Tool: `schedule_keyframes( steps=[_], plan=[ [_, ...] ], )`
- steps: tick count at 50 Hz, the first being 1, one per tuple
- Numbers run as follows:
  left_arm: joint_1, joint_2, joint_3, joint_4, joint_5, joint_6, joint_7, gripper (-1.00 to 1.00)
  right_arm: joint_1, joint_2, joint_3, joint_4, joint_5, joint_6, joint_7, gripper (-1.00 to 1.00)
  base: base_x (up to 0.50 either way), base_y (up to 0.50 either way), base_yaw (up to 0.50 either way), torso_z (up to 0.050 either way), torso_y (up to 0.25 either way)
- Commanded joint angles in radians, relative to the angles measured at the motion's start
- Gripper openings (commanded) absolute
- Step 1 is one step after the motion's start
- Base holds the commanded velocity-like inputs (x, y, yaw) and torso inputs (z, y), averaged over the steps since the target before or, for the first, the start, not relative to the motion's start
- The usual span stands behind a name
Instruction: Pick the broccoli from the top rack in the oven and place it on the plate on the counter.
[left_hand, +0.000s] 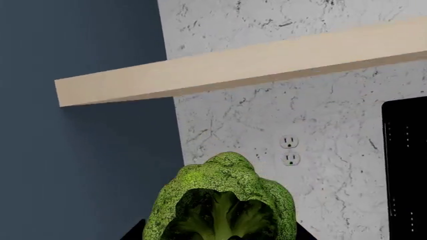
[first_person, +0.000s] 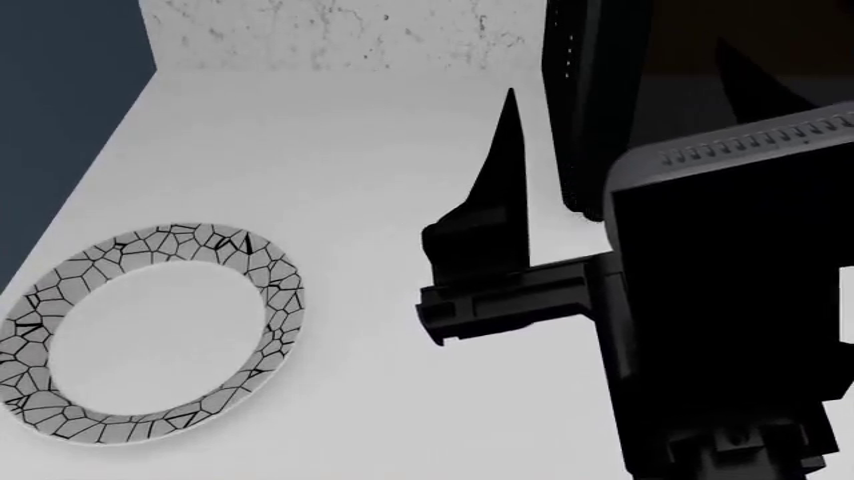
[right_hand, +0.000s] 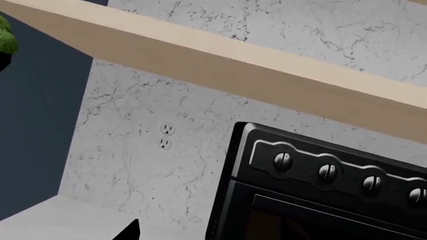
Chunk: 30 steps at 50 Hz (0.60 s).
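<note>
A bumpy, bright green broccoli (left_hand: 220, 200) fills the foreground of the left wrist view, its dark green stem facing the camera, pinched between the dark fingers of the left tool (left_hand: 220, 235). Behind it are a marbled grey-white wall (left_hand: 300, 125), a long beige shelf (left_hand: 233, 67) and a white double socket (left_hand: 289, 150). In the head view, a round white plate (first_person: 154, 330) with a black cracked-mosaic rim lies flat on the smooth white worktop (first_person: 360, 170), apart from the black arm. The right tool (right_hand: 128, 231) shows 2 dark tips, spread apart. A small black oven with round knobs (right_hand: 320, 195) stands against the wall.
</note>
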Motion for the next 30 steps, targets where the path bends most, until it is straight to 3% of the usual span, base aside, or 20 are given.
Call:
schedule_keyframes(
  steps=[1, 17, 30],
  plan=[
    [0.064, -0.002, 0.033, -0.042, 0.041, 0.058, 0.028, -1.0, 0.026, -0.002, -0.008, 0.003, 0.034, 0.008, 0.031, 1.0, 0.0, 0.0, 0.0, 0.0, 0.0],
    [0.153, -0.013, 0.049, -0.035, 0.047, 0.088, 0.03, -1.0, 0.086, -0.02, -0.044, 0.033, 0.097, 0.042, 0.14, 1.0, 0.0, 0.0, 0.0, 0.0, 0.001],
    [0.158, -0.012, 0.06, -0.046, 0.057, 0.098, 0.04, -1.0, 0.08, -0.015, -0.048, 0.035, 0.089, 0.033, 0.136, 1.0, 0.0, 0.0, 0.0, 0.0, 0.0]
  ],
)
